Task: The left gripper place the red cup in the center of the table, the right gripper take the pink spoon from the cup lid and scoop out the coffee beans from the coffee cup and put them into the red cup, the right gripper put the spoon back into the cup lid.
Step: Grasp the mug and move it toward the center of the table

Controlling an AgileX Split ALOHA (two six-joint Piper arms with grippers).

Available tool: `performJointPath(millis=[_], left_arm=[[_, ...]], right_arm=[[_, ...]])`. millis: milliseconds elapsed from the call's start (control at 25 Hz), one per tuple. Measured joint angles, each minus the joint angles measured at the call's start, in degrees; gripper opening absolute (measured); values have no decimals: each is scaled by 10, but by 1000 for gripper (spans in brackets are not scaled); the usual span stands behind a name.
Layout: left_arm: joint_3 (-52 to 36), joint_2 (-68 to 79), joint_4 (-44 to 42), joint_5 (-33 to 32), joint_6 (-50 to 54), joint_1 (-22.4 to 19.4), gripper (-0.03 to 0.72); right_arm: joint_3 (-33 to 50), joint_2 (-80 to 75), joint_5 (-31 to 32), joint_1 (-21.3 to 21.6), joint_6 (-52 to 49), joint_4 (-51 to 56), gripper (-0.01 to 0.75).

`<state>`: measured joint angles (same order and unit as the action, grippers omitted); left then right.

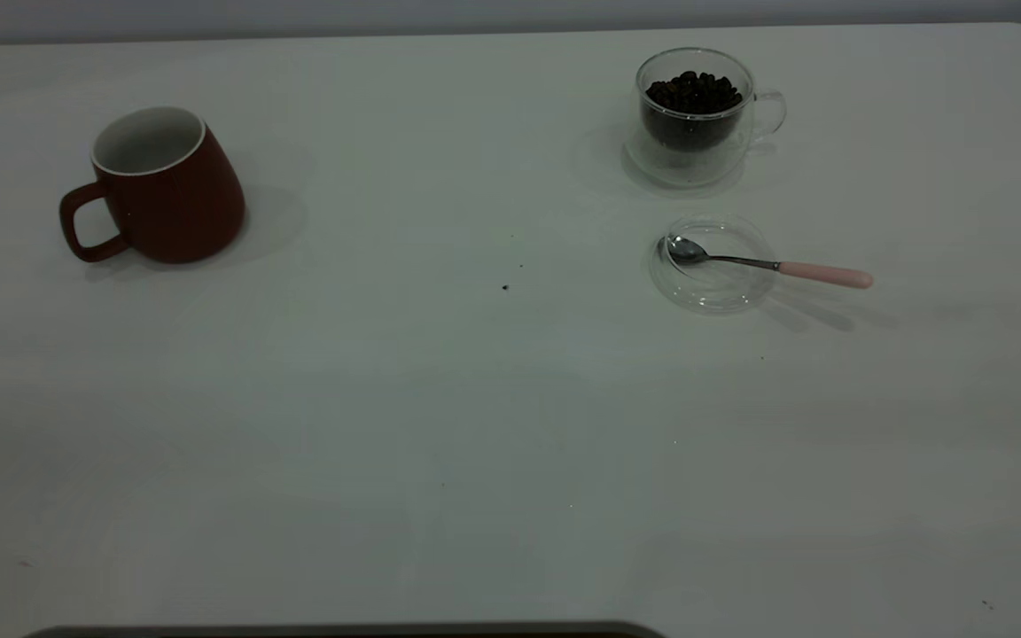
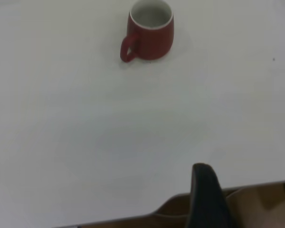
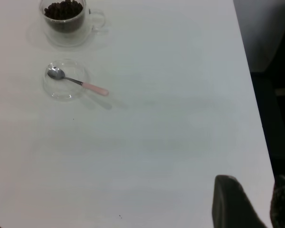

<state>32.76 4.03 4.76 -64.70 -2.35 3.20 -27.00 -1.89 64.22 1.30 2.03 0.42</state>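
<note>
The red cup (image 1: 160,186) stands upright at the table's (image 1: 440,425) far left, handle to the left; it also shows in the left wrist view (image 2: 149,31). The coffee cup (image 1: 697,115) with coffee beans (image 1: 692,93) stands at the far right. In front of it lies the cup lid (image 1: 713,263) with the pink spoon (image 1: 767,264), its bowl in the lid and its handle pointing right. All of these show in the right wrist view: coffee cup (image 3: 66,21), lid (image 3: 64,85), spoon (image 3: 78,81). My left gripper (image 2: 206,194) hangs over the near table edge, far from the red cup. My right gripper (image 3: 256,199) is open and empty at the table's right edge.
A few dark specks (image 1: 505,287) lie near the table's middle. The table's right edge (image 3: 251,95) drops off to a dark floor. A dark strip (image 1: 342,631) runs along the near edge in the exterior view.
</note>
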Motion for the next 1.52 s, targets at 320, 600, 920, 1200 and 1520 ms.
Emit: performJointPath(millis=[320,600,920,1200,1520], left_arm=[[115,251,-1,51,-37,0,520],[167,481,-72,151,-51,0,590],[247,729,-96,327,-210,0,545],[347,957,-125,345,-428,1,530],[418,1116,-166,398,-618,6,529]], right_arm=[[0,0,0,0,0,0,237],[0,0,0,0,0,0,237],[0,0,0,0,0,0,237],[0,0,0,0,0,0,237],[0,0,0,0,0,0,237]])
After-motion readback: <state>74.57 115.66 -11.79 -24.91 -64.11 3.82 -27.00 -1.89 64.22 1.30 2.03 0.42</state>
